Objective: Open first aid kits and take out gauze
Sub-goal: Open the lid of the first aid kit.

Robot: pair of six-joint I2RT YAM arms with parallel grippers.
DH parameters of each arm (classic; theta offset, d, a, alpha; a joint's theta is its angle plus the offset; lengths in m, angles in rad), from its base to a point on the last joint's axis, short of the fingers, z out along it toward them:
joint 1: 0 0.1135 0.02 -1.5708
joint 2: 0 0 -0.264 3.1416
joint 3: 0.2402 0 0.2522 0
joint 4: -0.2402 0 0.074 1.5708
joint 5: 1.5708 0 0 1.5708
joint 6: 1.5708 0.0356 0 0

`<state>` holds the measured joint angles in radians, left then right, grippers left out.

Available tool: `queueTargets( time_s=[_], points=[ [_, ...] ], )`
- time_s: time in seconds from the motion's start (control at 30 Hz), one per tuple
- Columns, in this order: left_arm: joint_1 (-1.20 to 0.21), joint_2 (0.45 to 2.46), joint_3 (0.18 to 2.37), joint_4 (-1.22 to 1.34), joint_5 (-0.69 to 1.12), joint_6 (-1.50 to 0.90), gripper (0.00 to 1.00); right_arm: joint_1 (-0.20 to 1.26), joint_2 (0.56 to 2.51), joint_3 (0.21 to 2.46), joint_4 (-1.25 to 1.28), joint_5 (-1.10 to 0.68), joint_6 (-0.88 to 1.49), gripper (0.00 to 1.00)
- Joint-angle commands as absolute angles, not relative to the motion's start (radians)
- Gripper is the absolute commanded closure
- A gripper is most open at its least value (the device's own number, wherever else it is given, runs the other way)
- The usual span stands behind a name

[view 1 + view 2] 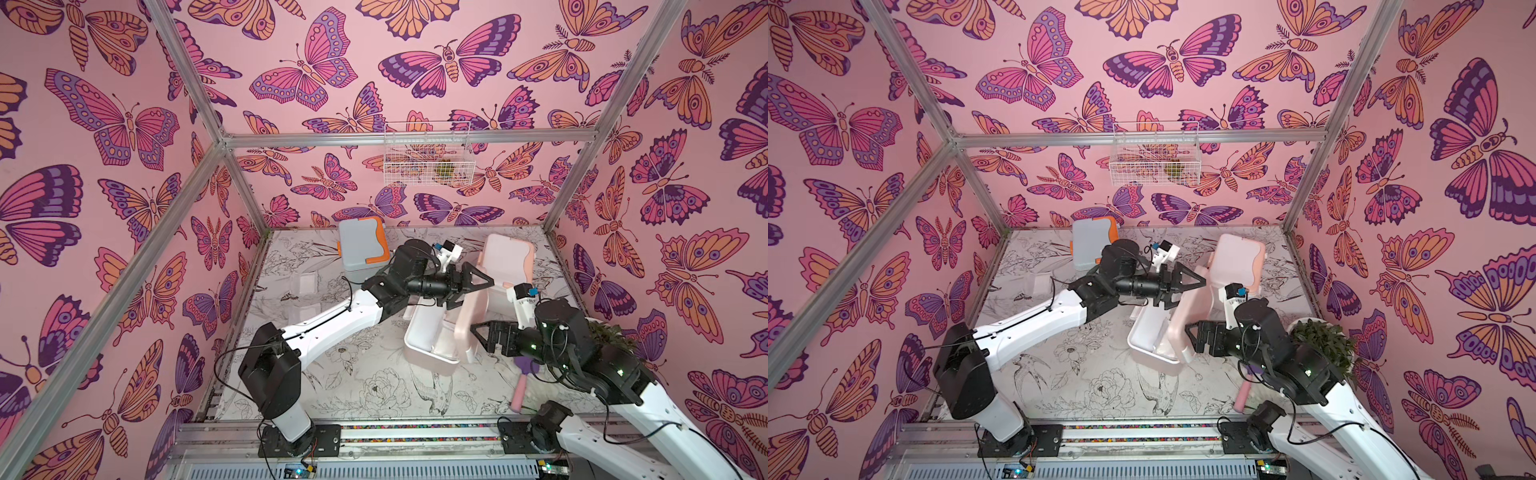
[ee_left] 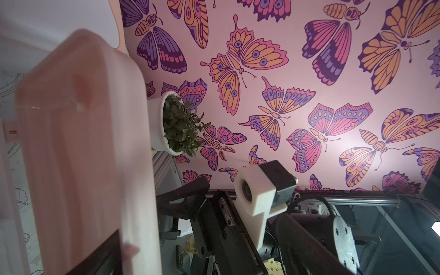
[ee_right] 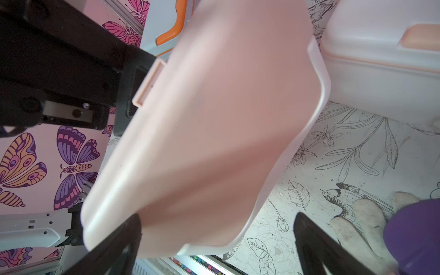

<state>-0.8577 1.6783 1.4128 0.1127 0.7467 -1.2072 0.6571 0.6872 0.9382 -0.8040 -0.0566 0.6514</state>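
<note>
Your rounded, smooth-plastic dusty pink kit (image 1: 417, 347) sits mid-way across the floral-printed table (image 1: 353, 374), its lid (image 1: 471, 320) upright between the left gripper (image 1: 473, 293) and right gripper (image 1: 478, 340), both spread wide, clamping nothing.

Dusty pink kit (image 1: 467, 324) open mid-table, lid raised; blue kit (image 1: 361, 245) and white kit (image 1: 507, 257) closed at the back.

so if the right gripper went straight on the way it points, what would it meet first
The pink kit's raised lid. In the right wrist view it fills the space just ahead of the open right gripper, in line with the gap between its fingers. Whether they already touch is hard to tell.
</note>
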Motion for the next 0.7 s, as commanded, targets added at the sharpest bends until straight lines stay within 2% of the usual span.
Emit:
queueTargets(
  time_s=[0.0,0.37,0.67],
  points=[
    [-0.897,1.706,1.463,0.046,0.710,-1.143,0.12,0.667,0.657,0.957,-0.849,-0.034,0.655,0.01],
    [-0.958,1.726,1.483,0.015,0.615,-1.117,0.11,0.666,0.509,0.946,-0.860,0.004,0.717,0.01],
    [-1.020,1.756,1.521,0.015,0.617,-1.120,0.09,0.667,0.472,0.881,-0.750,-0.085,0.790,0.01]
  ],
)
